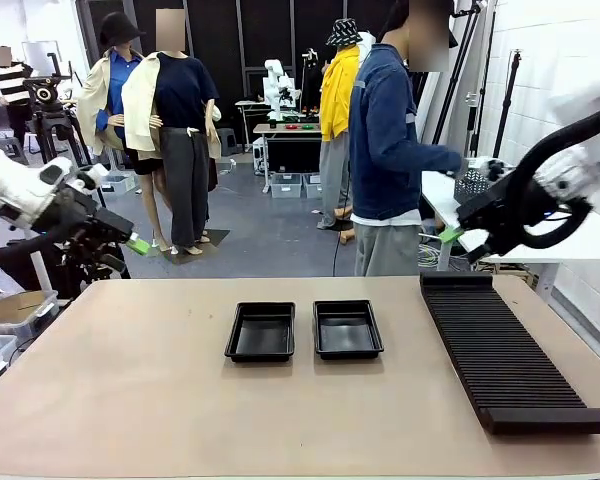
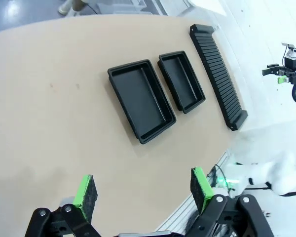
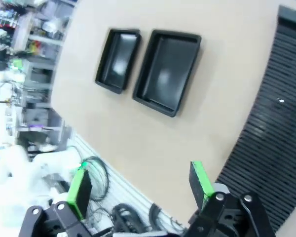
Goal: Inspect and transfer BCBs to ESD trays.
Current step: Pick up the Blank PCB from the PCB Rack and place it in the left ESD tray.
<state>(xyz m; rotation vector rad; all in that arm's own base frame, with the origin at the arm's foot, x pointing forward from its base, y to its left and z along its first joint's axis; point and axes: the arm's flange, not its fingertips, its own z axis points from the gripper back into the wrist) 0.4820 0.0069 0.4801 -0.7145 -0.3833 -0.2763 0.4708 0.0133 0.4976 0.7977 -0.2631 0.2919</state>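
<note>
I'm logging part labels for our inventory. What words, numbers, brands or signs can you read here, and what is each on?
No text can be read.
Left ESD tray and right ESD tray: plain black, no label showing.
Slotted rack: no marking showing.
Left end effector and right end effector: no print showing.
Far workbench and what stands on it: too small and blurred to read.

right wrist view: rack (image 3: 266, 123) cut off by right edge, slots smeared; trays (image 3: 165, 74) blurred | left wrist view: right gripper (image 2: 276, 74) too small to read its fingers | front view: left arm (image 1: 20, 195) cut by left edge
</note>
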